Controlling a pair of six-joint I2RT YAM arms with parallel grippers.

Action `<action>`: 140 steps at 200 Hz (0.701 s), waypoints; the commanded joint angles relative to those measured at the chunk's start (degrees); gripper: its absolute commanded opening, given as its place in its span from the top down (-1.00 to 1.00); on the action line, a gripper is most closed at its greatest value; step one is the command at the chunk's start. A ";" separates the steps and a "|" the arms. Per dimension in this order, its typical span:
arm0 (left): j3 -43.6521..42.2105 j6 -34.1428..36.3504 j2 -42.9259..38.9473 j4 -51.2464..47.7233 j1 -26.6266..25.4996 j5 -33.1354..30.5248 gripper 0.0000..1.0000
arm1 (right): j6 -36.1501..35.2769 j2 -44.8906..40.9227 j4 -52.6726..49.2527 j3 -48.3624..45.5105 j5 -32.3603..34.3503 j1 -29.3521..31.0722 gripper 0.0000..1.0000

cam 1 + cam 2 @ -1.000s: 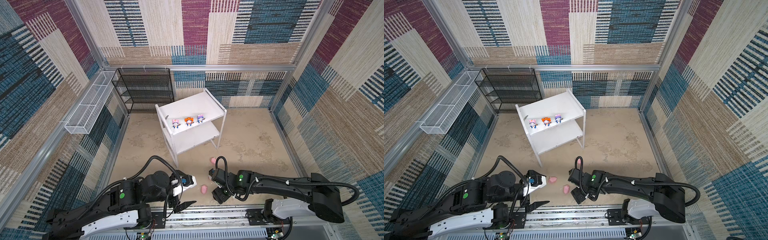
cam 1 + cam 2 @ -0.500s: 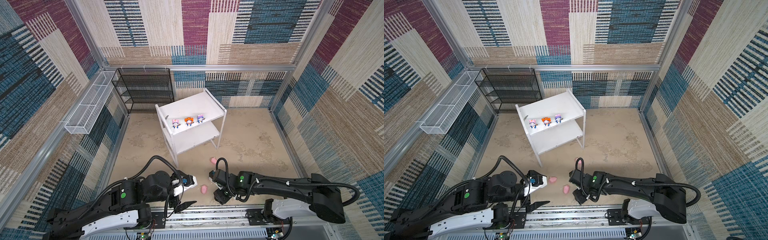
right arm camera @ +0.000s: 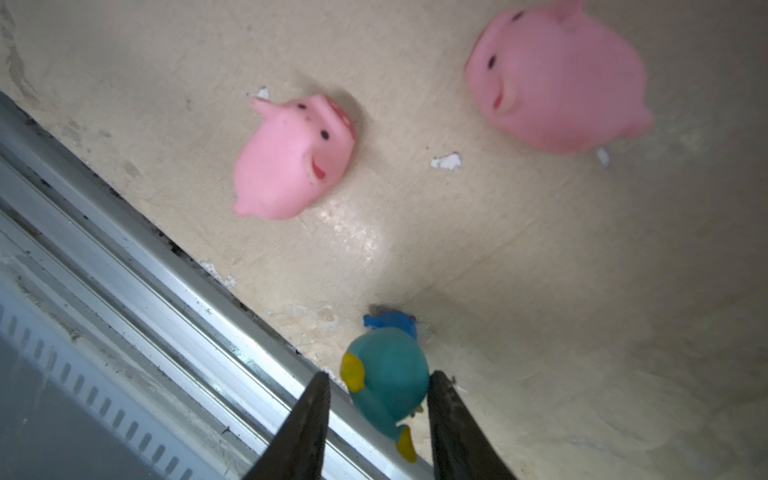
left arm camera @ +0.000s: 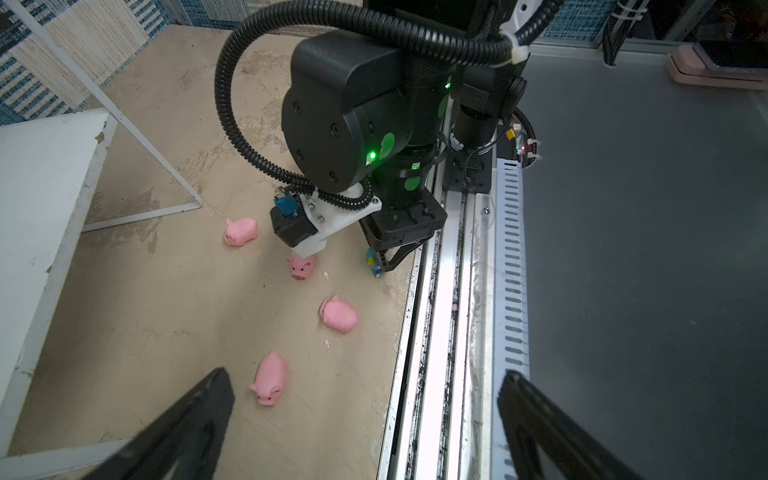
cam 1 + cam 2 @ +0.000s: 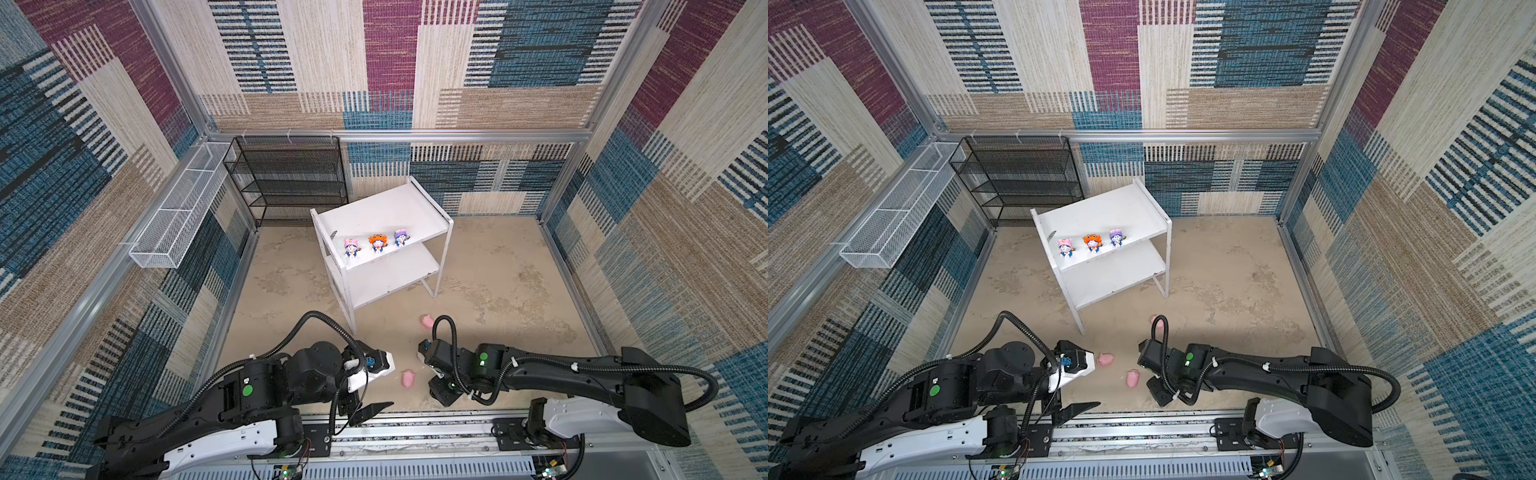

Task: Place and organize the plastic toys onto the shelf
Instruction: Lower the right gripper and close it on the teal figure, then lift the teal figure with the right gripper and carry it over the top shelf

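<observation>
The white shelf carries pink-hooded, orange-hooded and purple-hooded figurines on its top board. Pink pigs lie on the floor. A teal-hooded figurine lies at the floor's front edge, by the rail. My right gripper points down with a finger on each side of it: one touches, the other stands a sliver off. Wide open and empty, my left gripper hovers beside the nearest pig.
A black wire rack stands at the back left beside the shelf. A long white wire basket hangs on the left wall. The aluminium rail runs along the floor's front edge, just beside the teal figurine.
The right jaws have narrowed around the teal-hooded figurine. The left arm has stayed still, and the pigs lie where they were.
</observation>
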 commanded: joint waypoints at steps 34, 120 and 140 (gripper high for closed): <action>-0.10 -1.17 -0.10 -0.06 -0.03 -0.11 -0.98 | 1.12 0.57 2.93 -0.41 1.67 0.08 0.29; 0.96 -0.35 -0.43 -0.82 -0.04 -0.87 -0.98 | -1.92 -0.47 -3.36 9.09 3.76 0.07 0.47; 1.99 0.62 -0.57 -2.37 -0.06 -2.01 -0.98 | -7.16 0.88 -8.13 15.80 3.55 -0.42 0.52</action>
